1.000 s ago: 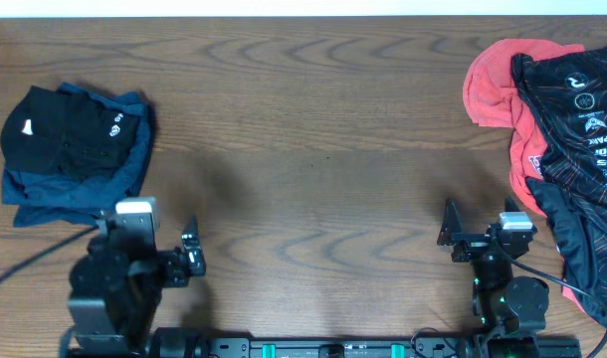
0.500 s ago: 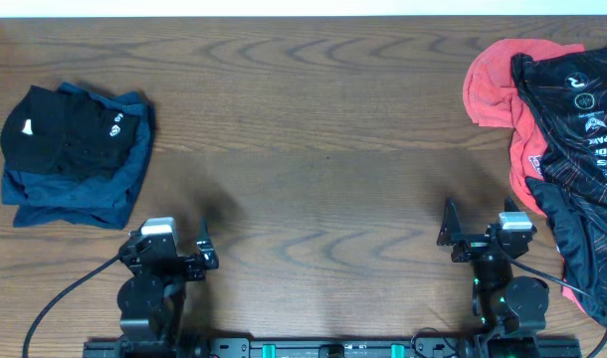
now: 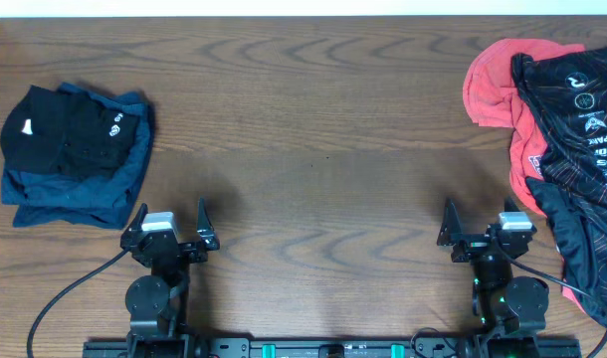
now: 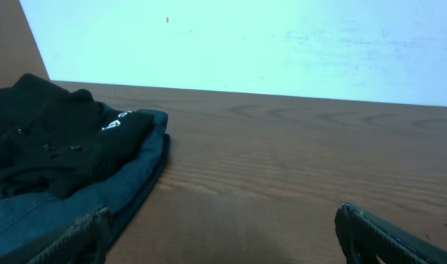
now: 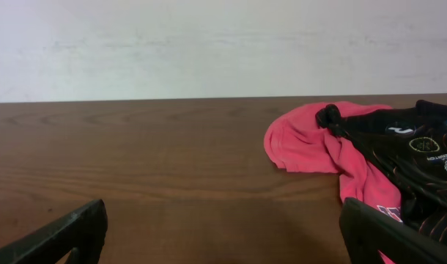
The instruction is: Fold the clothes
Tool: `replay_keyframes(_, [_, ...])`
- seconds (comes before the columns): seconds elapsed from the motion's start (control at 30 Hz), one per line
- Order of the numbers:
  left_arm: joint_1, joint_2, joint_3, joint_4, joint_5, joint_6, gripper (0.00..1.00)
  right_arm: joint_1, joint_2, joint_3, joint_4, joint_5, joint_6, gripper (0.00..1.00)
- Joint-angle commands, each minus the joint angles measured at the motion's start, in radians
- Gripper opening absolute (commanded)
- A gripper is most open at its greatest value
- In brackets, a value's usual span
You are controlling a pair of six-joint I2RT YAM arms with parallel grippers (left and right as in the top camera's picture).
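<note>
The clothes, soft black trousers (image 3: 63, 136) with small white logo marks, lie folded at the far left on top of navy blue shorts (image 3: 85, 194). The left wrist view shows the black trousers (image 4: 51, 147) at its left, on the blue fabric. My left gripper (image 3: 170, 219) sits near the front edge, just right of and nearer than that stack, open with nothing between its fingers (image 4: 227, 242). My right gripper (image 3: 486, 229) rests at the front right, open and empty (image 5: 227, 238), facing bare wood.
At the far right lies a pile with a red garment (image 3: 495, 85) and a black jersey (image 3: 582, 129) with white and red print, seen also in the right wrist view as red garment (image 5: 311, 139). The wooden table (image 3: 313, 149) spreads between the two piles.
The left arm has come down and turned near the front edge, its gripper now facing across the table. The right arm has not moved. Both stay open.
</note>
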Motion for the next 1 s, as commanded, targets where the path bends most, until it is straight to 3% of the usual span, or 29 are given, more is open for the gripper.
replay_keyframes(0.0, [0.005,-0.009,-0.034,-0.013,-0.007,0.002,0.98,-0.009,-0.006,-0.001,-0.004,-0.004,-0.013,0.99])
replay_keyframes(0.97, [0.005,-0.006,-0.034,-0.014,0.000,0.025,0.98,-0.009,-0.006,-0.001,-0.004,-0.004,-0.013,0.99])
